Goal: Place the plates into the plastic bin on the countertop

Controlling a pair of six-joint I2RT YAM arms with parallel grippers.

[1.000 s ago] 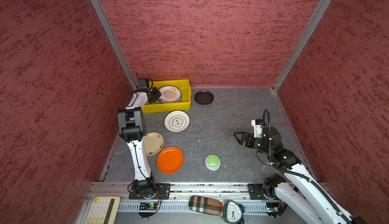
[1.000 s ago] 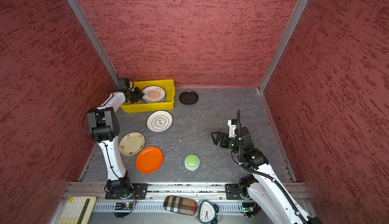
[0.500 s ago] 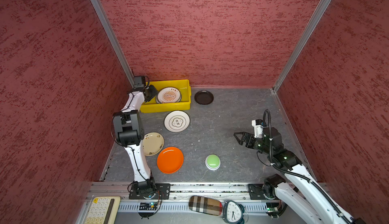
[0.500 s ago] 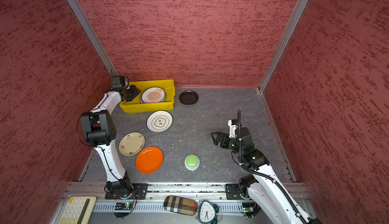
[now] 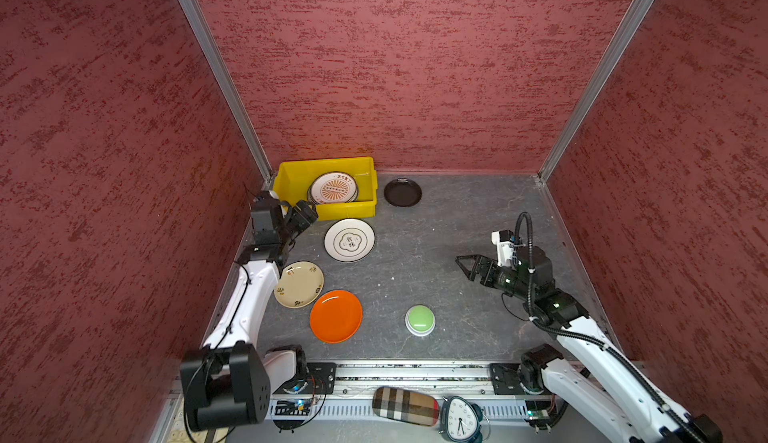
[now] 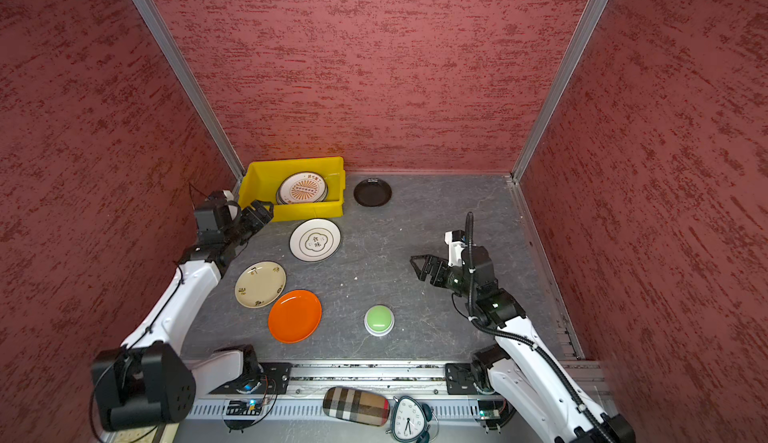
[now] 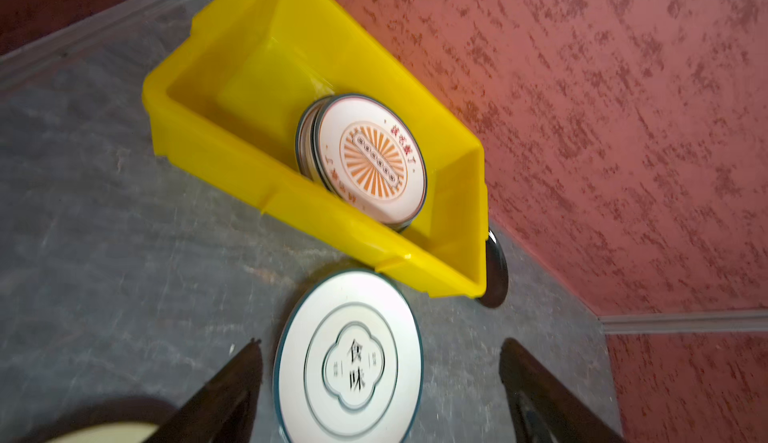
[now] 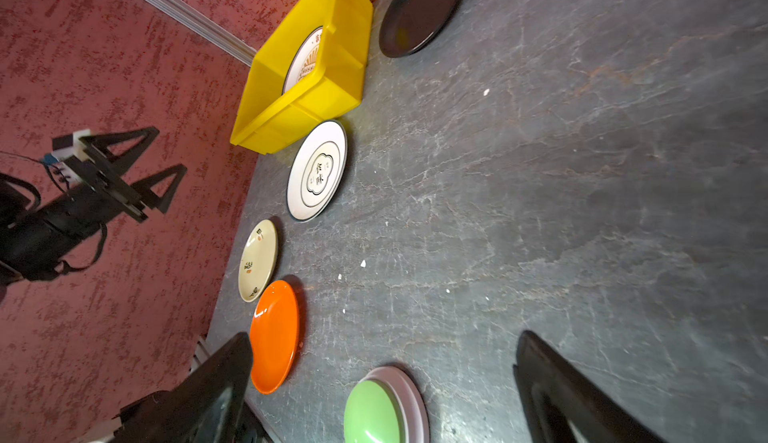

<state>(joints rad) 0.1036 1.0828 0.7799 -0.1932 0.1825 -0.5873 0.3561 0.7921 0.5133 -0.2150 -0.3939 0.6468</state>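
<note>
Plastic bin [image 5: 345,210] sits near the hovering, wide-spread left end effector [image 8: 169,148].

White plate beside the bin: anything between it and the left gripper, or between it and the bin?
Nothing visible. The open left gripper faces the white plate across bare countertop; only the front wall of the bin, just beyond the plate, must be lifted over.

The left gripper [image 5: 305,212] is drawing back out of the yellow bin [image 5: 324,161], its jaws spreading wide and empty.
</note>
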